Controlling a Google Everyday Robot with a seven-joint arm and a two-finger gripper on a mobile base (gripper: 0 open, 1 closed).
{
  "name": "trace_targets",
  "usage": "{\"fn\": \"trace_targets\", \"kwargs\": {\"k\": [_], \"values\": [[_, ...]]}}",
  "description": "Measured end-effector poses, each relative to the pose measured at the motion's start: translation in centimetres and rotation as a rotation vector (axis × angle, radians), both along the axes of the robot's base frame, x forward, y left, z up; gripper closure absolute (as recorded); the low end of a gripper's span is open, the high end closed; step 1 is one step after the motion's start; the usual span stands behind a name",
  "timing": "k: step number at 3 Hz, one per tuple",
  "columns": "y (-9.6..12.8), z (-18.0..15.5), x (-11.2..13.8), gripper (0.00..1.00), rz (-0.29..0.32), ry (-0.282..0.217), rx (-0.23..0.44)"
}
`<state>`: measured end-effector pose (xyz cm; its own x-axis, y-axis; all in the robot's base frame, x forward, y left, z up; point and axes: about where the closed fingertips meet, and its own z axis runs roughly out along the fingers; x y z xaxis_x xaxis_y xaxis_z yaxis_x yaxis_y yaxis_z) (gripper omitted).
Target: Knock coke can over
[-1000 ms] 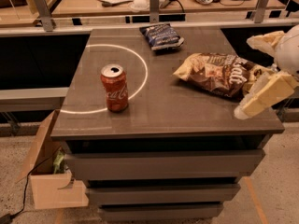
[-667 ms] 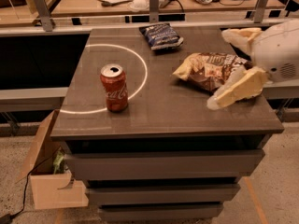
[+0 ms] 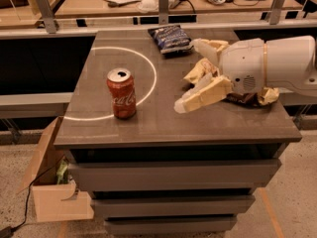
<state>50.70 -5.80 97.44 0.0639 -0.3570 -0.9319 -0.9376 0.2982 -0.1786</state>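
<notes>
The red coke can [image 3: 121, 93] stands upright on the left part of the grey cabinet top [image 3: 163, 128], its silver top showing. My gripper [image 3: 186, 76] comes in from the right on a white arm [image 3: 277, 61]. It is open and empty, its two cream fingers [image 3: 200, 96] spread and pointing left. It hovers over the cabinet top to the right of the can, about a can's height away from it.
A brown-and-yellow chip bag [image 3: 197, 71] lies mostly hidden behind the gripper. A dark blue snack bag [image 3: 170, 37] lies at the back. A white light ring [image 3: 151, 66] marks the top around the can. A cardboard box [image 3: 49, 182] sits on the floor at left.
The arm has moved left across the cabinet top, over the chip bag, bringing the gripper closer to the can. The can has not moved.
</notes>
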Motion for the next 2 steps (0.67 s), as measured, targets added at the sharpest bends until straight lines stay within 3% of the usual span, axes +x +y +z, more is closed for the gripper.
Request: {"fn": "trace_targets", "kwargs": {"k": [2], "values": [[1.0,-1.0,1.0,0.0,-0.009,-0.019,0.034]]}}
